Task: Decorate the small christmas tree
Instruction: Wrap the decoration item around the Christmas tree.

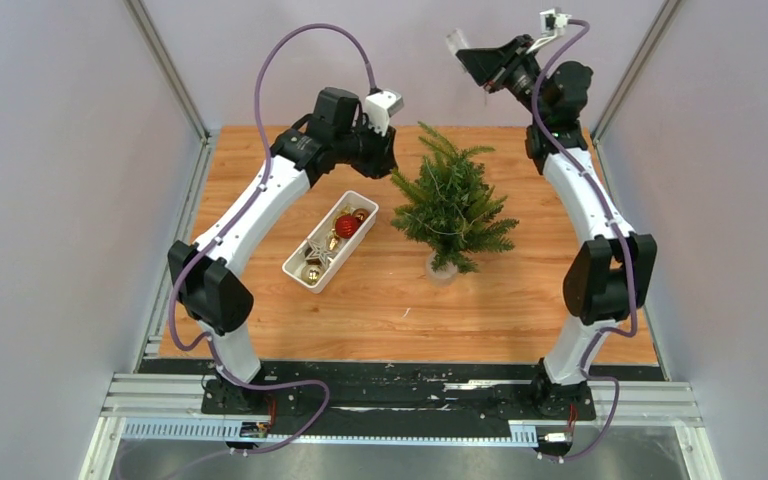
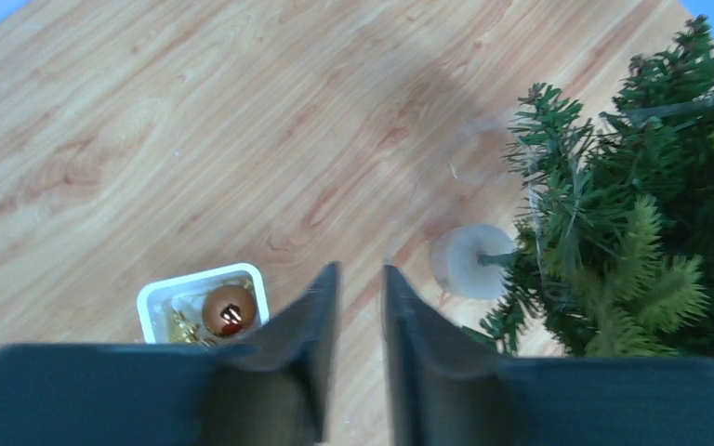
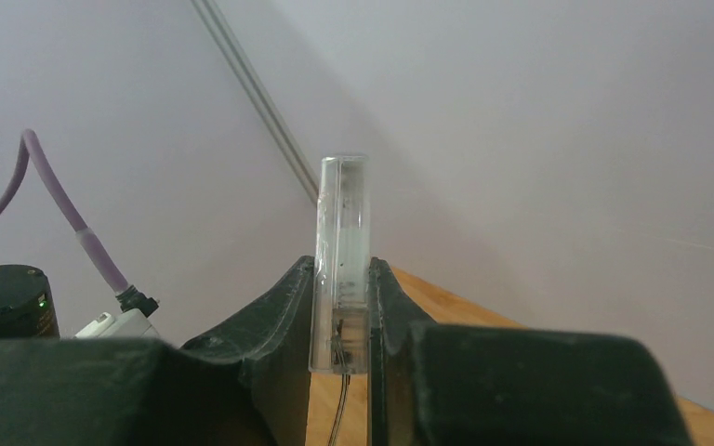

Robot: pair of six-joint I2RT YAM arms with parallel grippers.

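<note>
You'll find the small christmas tree [image 1: 452, 205], bushy green, thin-trunked, upright in its pale round base near the middle of the wooden table [image 1: 520, 300].

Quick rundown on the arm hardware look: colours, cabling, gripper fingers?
The left arm and right arm match: white link shells, black joint housings. A purple cable runs along each up to a small white camera module at the wrist. The left gripper and right gripper each have two black wedge-shaped fingers tapering to narrow tips. No markings readable.

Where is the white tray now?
The white tray lies left of centre on the table in the top view, between the left arm and the small christmas tree.
</note>
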